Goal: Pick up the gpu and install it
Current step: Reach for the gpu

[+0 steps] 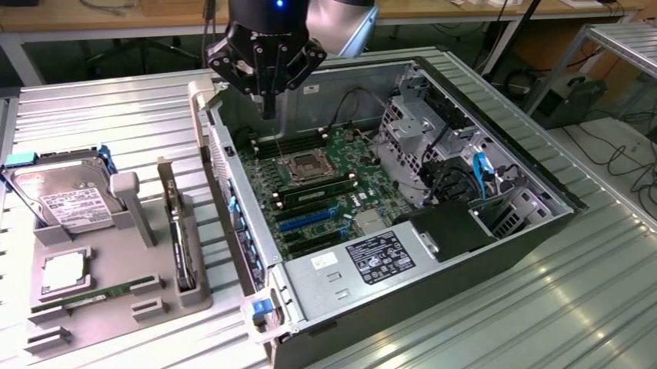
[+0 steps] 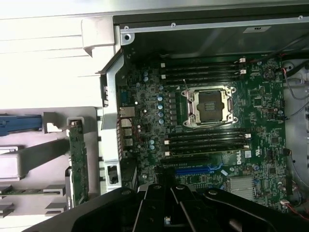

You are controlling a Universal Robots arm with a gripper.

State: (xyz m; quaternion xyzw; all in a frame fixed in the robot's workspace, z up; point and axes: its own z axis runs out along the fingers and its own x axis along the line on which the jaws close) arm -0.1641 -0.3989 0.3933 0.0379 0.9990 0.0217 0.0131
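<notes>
Black gripper [image 1: 269, 108], shut and empty, is held over the open metal computer case [image 1: 221, 161]; dark green gpu card [image 1: 185, 246] is seen edgewise in the grey holder [image 1: 190, 304] alongside. Its wall could be clipped by a low crossing.

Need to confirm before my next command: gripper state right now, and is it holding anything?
Gripper: closed, holding nothing, above the open computer case. The gpu stands on edge in the gray tray.

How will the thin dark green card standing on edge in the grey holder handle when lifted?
The dark green card looks stiff and light, being a thin flat board. Standing upright in the grey holder, it may tip once freed.
</notes>
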